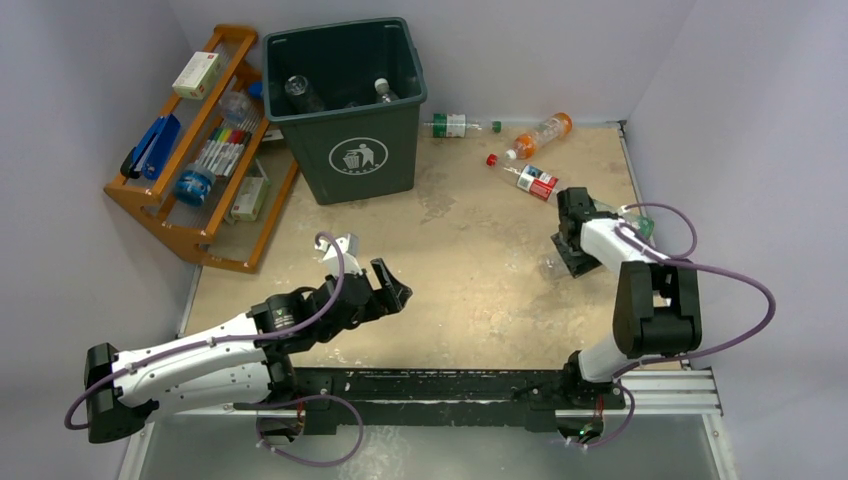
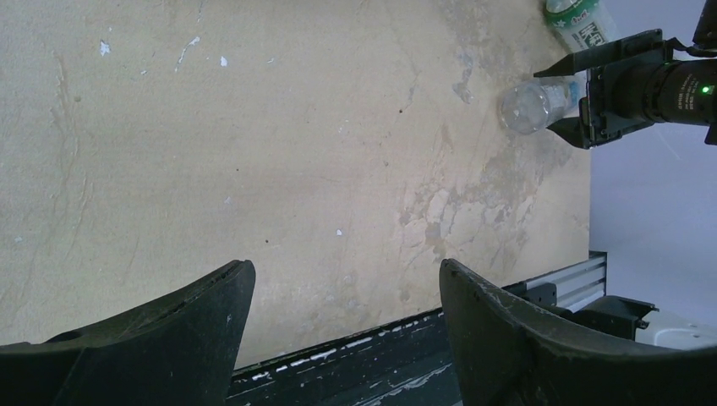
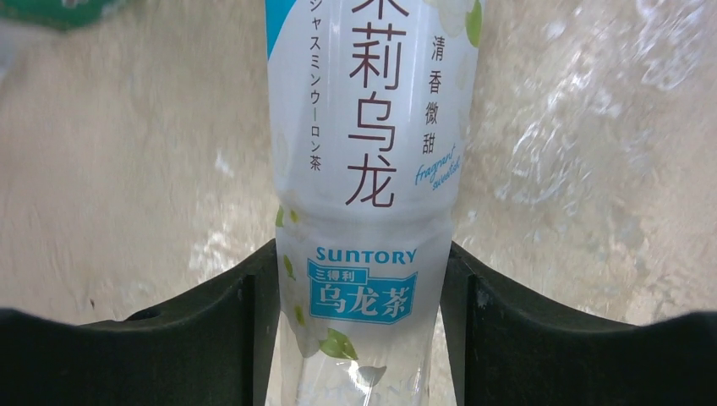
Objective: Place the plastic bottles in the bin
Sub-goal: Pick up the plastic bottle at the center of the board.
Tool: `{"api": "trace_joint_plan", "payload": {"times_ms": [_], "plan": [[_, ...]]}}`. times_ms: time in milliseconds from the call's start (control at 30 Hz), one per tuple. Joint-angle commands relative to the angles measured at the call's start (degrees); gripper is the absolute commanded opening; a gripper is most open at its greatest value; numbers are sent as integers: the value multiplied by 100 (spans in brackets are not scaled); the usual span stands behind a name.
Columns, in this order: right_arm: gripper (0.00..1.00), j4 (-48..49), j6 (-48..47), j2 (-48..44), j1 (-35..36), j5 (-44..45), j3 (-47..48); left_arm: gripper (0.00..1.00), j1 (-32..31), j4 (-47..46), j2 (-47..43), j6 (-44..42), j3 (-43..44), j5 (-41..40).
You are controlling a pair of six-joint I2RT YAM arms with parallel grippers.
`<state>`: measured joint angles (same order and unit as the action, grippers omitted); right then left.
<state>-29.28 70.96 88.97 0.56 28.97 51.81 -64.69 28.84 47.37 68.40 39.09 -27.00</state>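
Observation:
My right gripper (image 3: 359,254) is shut on a clear plastic bottle (image 3: 363,152) with a white and blue label that lies on the floor; both fingers press against its sides. The left wrist view shows that bottle's clear base (image 2: 528,106) sticking out from between the right gripper's fingers (image 2: 565,66). My left gripper (image 2: 347,269) hangs open over bare floor at the near left (image 1: 390,290), with nothing in it. The dark green bin (image 1: 372,160) stands at the back and holds two bottles (image 1: 300,92). An orange bottle (image 1: 540,135), a red-labelled one (image 1: 530,180) and a green-labelled one (image 1: 455,125) lie right of the bin.
An orange wooden rack (image 1: 165,205) with markers and boxes leans at the far left beside the bin. Another green-labelled bottle (image 2: 579,21) lies close behind the right gripper, near the right wall. The black base rail (image 1: 450,385) runs along the near edge.

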Motion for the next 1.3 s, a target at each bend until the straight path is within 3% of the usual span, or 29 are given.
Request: {"api": "trace_joint_plan", "payload": {"times_ms": [0,133,233,433,600,933,1267], "plan": [[49,68,-1,-271,256,10,-373,80,-72,-365,-96,86,-84,10],[35,346,-226,-421,363,-138,-637,80,-97,-400,-89,93,-128,-16],[31,372,-278,-546,658,-164,-674,80,-96,-440,-89,87,-171,-44],[31,517,-418,-677,1647,-368,-650,80,-96,-500,-97,112,-252,-77],[31,999,-1104,-792,2072,-821,-537,80,-96,-533,-53,97,-227,-93],[34,2278,-3164,-1336,2308,-2310,33,80,-103,-605,-122,121,-322,-121],[34,2961,-4346,-1254,2311,-4120,972,80,-102,-658,-121,86,-306,-113]]}}
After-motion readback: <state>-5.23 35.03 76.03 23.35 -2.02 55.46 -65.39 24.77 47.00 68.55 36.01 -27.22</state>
